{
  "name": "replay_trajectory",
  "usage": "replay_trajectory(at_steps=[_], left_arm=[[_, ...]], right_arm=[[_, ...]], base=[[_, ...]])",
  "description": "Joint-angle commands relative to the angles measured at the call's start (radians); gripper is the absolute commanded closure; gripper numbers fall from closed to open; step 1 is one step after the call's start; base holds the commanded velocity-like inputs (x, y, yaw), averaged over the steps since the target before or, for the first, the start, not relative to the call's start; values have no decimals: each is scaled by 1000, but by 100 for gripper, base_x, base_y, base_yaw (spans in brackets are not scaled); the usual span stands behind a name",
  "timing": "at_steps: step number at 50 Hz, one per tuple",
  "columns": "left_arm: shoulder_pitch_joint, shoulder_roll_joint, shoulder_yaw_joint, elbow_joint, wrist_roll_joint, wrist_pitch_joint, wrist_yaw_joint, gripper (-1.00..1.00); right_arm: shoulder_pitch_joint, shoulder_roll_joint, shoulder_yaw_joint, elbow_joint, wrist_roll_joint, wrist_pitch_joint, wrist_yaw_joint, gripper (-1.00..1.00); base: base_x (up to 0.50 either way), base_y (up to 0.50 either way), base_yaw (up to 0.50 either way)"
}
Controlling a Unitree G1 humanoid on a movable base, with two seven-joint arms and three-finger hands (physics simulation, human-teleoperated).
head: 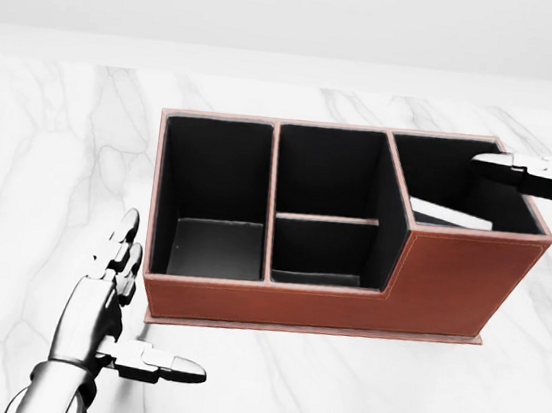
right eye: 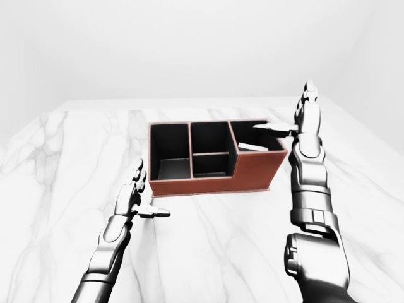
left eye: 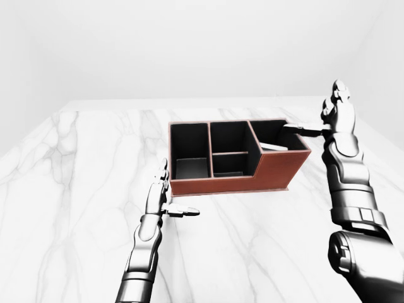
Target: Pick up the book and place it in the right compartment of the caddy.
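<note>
While only a pale sliver shows, these lines read the scene:
Book: the book (head: 446, 215) lies inside the right compartment of the caddy (head: 344, 306), mostly hidden by the walls.
Handling: probably light and stiff with a smooth cover, likely to slide; best pinched across its thin edges, though no hold looks needed now.
Axis: its visible edge runs left to right across the head view, tilting slightly down to the right; which end leads I cannot tell.
Right robot hand: the right robot hand (left eye: 334, 117) stands open at the caddy's right rim, one finger reaching over the compartment, holding nothing.
Left robot hand: the left robot hand (head: 106, 317) hovers open over the counter (head: 50, 159), empty.
</note>
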Motion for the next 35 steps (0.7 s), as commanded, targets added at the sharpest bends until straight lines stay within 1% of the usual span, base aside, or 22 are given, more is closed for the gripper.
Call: replay_trajectory(at_steps=[1,4,5,10,15,19,20,26,29,35], left_arm=[[-6,-3,8,38,-11,0,-2,-100],[-1,-5,5,24,-9,0,-1,-100],[-1,-5,6,25,-9,0,-1,-100],[-10,-3,9,55,-10,0,-2,-100],[-2,-5,5,23,-9,0,-1,-100],[-3,-5,5,24,-9,0,0,-100],[-9,-4,7,45,-9,0,0,-100],[-10,-4,7,46,-9,0,1,-100],[-10,-4,6,47,-8,0,2,-100],[-6,-5,6,31,-9,0,2,-100]], right_arm=[[62,-24,-55,-378,42,8,-5,-100],[74,-31,-66,-454,56,8,-8,-100],[58,-45,-70,-490,62,8,-10,-100],[94,-47,-90,-648,71,8,-21,-100],[102,-52,-102,-775,78,8,-30,-100],[110,-64,-100,-905,37,8,-34,-100],[113,-67,-103,-972,26,8,-34,-100],[93,-81,-119,-1218,10,8,-17,-100],[70,-92,-119,-1294,2,8,-3,-100],[12,-115,-142,-1471,69,8,-7,-100]], base=[[0,0,0],[0,0,0],[0,0,0],[0,0,0],[0,0,0],[0,0,0],[0,0,0],[0,0,0],[0,0,0],[0,0,0]])
